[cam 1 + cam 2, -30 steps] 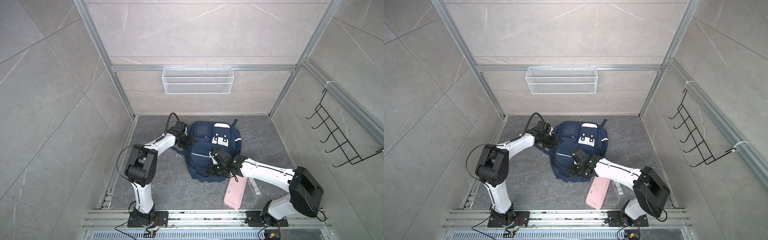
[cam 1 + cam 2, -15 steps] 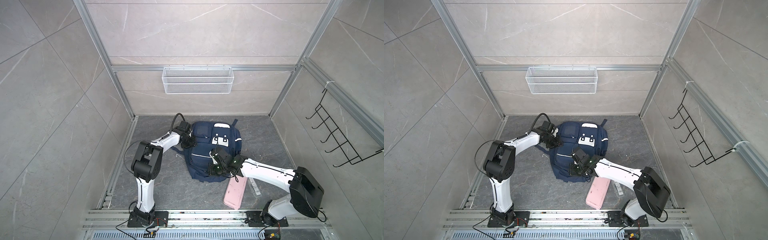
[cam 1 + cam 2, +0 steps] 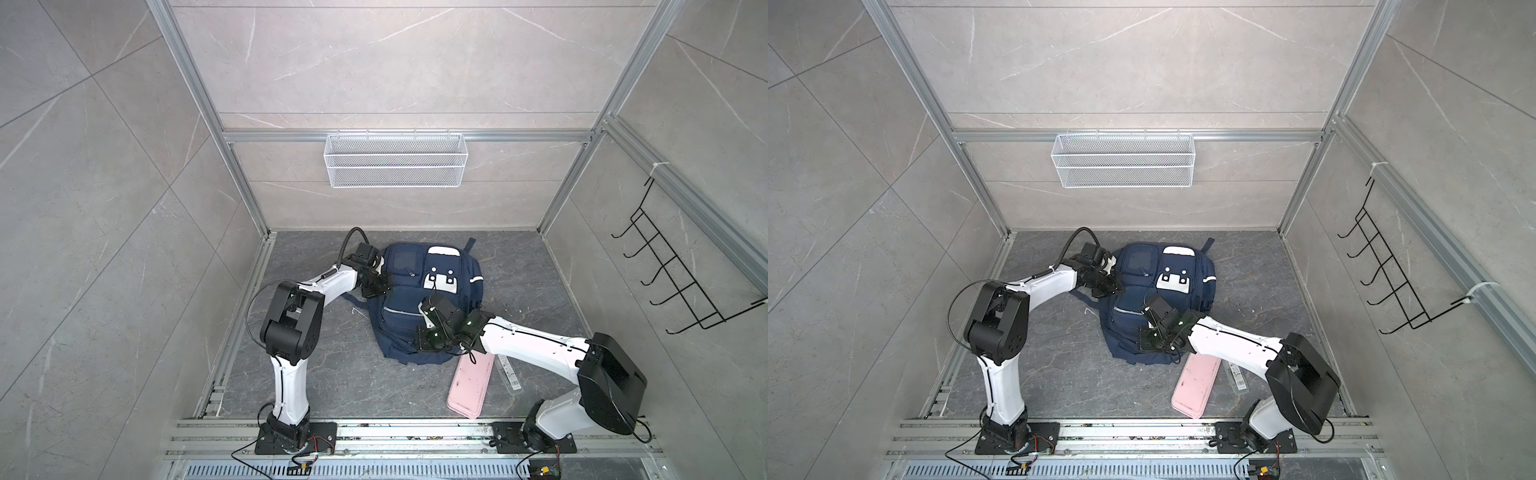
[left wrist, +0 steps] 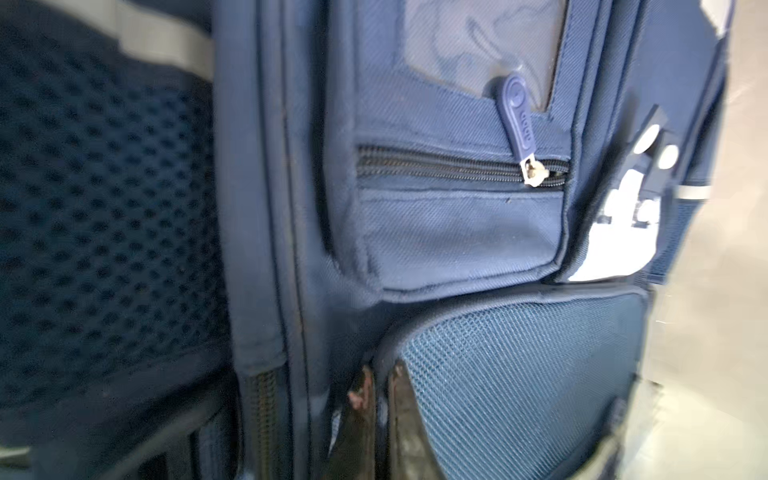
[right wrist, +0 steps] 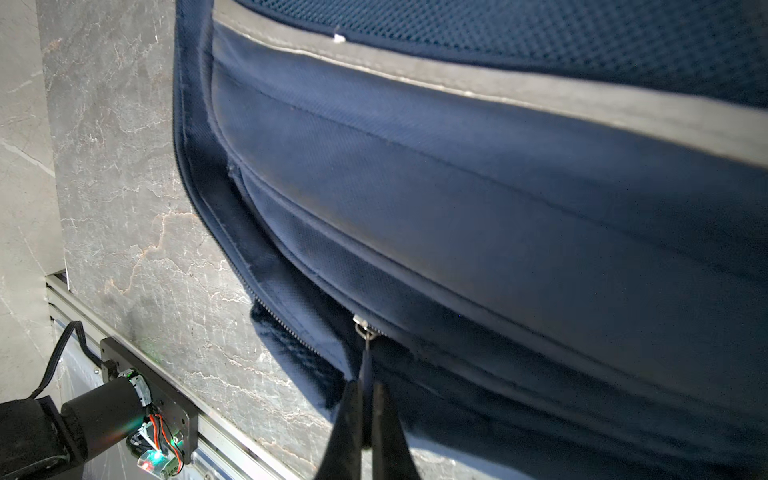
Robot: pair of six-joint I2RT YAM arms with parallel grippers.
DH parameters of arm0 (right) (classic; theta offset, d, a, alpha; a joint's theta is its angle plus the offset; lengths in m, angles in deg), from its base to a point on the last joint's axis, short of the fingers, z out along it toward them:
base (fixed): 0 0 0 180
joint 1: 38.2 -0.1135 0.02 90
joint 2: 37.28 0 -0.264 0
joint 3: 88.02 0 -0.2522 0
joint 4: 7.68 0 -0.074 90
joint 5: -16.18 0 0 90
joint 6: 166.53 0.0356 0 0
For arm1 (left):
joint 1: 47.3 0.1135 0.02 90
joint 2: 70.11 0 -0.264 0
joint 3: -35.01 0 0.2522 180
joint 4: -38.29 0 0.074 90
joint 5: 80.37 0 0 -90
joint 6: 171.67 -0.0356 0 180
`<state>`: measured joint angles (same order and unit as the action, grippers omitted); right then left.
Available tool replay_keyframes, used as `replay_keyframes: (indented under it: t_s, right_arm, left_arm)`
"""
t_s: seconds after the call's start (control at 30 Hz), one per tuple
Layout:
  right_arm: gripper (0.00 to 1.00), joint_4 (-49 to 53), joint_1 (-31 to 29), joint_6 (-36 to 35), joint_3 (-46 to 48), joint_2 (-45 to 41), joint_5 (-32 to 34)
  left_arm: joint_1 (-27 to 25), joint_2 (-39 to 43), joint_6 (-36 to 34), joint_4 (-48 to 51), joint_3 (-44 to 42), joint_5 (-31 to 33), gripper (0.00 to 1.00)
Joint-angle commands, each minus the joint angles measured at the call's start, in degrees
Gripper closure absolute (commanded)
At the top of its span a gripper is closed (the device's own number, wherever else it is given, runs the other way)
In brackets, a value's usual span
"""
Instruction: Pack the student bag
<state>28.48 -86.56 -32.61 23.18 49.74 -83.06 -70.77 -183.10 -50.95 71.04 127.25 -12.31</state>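
The navy student bag point(image 3: 399, 316) point(image 3: 1129, 316) lies flat on the grey floor, front pockets up, in both top views. My left gripper point(image 3: 380, 286) point(image 3: 1115, 286) is at the bag's left edge. In the left wrist view this gripper point(image 4: 382, 378) is shut, pinching a fabric rim beside the mesh side pocket point(image 4: 519, 374). My right gripper point(image 3: 424, 343) point(image 3: 1148, 343) is at the bag's near right edge. In the right wrist view it point(image 5: 365, 386) is shut on the dark zipper pull point(image 5: 365, 361) of the main compartment.
A pink case point(image 3: 471, 384) point(image 3: 1196, 384) and a clear ruler point(image 3: 509, 372) point(image 3: 1235, 376) lie on the floor just near the bag, under my right arm. A white wire basket point(image 3: 394, 160) hangs on the back wall. A black hook rack point(image 3: 673, 282) is on the right wall.
My left gripper has moved right onto the bag's left edge and closed there. The right arm and the bag have stayed put.
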Motion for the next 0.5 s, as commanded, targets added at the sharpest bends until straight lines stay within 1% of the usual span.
replay_keyframes:
  t_s: [0.0, 0.1, 0.2, 0.3, 0.37, 0.43, 0.47]
  right_arm:
    - [1.00, 1.17, -0.60, -0.97, -2.10, 1.31, -0.13]
    - [1.00, 0.89, -0.59, -1.21, -2.95, 1.95, -1.00]
    - [1.00, -0.73, -0.77, -1.24, -4.29, 4.01, -3.49]
    - [1.00, -1.12, -1.27, -1.58, -6.60, 6.34, -4.38]
    - [1.00, -1.30, -1.29, -1.65, -8.11, 7.43, -4.73]
    - [1.00, -1.33, -1.43, -1.71, -9.29, 8.23, -5.07]
    - [1.00, -1.45, -1.43, -1.70, -9.90, 8.62, -5.33]
  left_arm:
    - [4.74, 6.07, 7.11, -5.51, -7.69, 1.00, 1.00]
    - [8.96, 12.84, 13.74, -14.75, -18.51, 1.87, 1.00]
    - [12.02, 18.14, 22.26, -24.84, -28.79, 1.63, 1.00]
    - [12.32, 21.61, 31.99, -36.40, -37.95, 2.40, 1.00]
    - [12.17, 23.05, 40.08, -45.91, -44.75, 4.63, 1.00]
    - [11.82, 23.51, 46.30, -53.50, -49.18, 6.66, 1.00]
    - [11.64, 23.56, 48.11, -55.87, -49.95, 6.88, 1.00]
